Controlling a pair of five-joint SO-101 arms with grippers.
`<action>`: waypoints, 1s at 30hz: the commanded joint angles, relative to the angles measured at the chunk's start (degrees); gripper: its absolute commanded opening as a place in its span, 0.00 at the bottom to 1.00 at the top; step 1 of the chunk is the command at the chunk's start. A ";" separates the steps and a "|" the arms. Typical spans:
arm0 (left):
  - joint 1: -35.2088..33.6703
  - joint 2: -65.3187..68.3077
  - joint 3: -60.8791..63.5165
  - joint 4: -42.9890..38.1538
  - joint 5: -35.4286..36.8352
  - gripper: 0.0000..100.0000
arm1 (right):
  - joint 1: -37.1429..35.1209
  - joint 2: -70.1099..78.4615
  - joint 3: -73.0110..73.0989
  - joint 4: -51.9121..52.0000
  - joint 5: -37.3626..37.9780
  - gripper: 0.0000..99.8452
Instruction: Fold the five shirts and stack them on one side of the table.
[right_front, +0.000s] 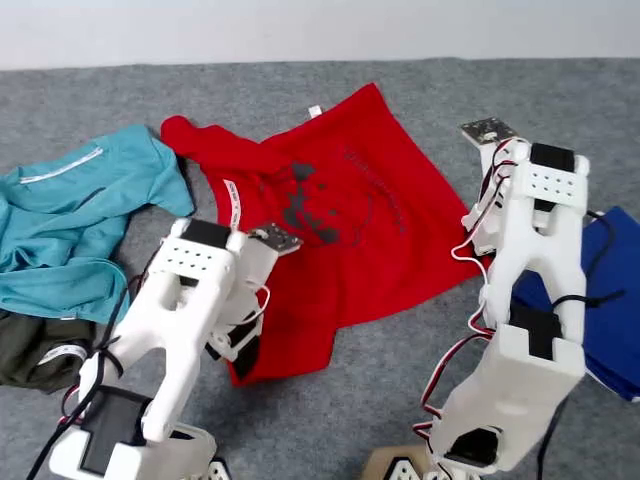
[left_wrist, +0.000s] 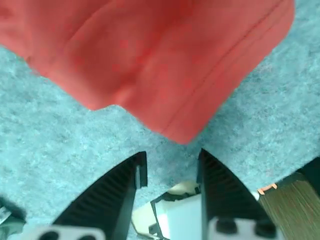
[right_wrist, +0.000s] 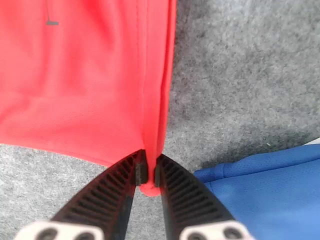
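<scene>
A red shirt (right_front: 340, 220) lies spread in the middle of the grey felt table, with a dark print on it. In the right wrist view my right gripper (right_wrist: 148, 172) is shut on the hem at the red shirt's (right_wrist: 85, 75) corner, beside the blue shirt. My left gripper (left_wrist: 170, 170) is open just short of the red shirt's (left_wrist: 160, 65) near corner, with bare felt between its fingers. From above, the left arm (right_front: 190, 300) stands over the shirt's near left edge and the right arm (right_front: 530, 240) at its right corner.
A teal shirt (right_front: 70, 220) lies crumpled at the left, with a dark olive shirt (right_front: 30, 350) below it. A blue shirt (right_front: 610, 300) sits at the right edge, partly under the right arm, and its edge (right_wrist: 260, 185) lies close to the right gripper.
</scene>
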 joint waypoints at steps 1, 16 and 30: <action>0.18 -2.46 1.10 -2.81 0.35 0.18 | 0.04 -4.18 -0.18 0.31 -0.09 0.01; 0.44 -1.85 15.96 -24.97 0.35 0.20 | -0.40 -4.18 -0.35 0.22 -1.32 0.01; 0.35 8.53 3.56 -16.88 -0.09 0.00 | -1.01 -9.71 -0.44 0.22 -1.49 0.01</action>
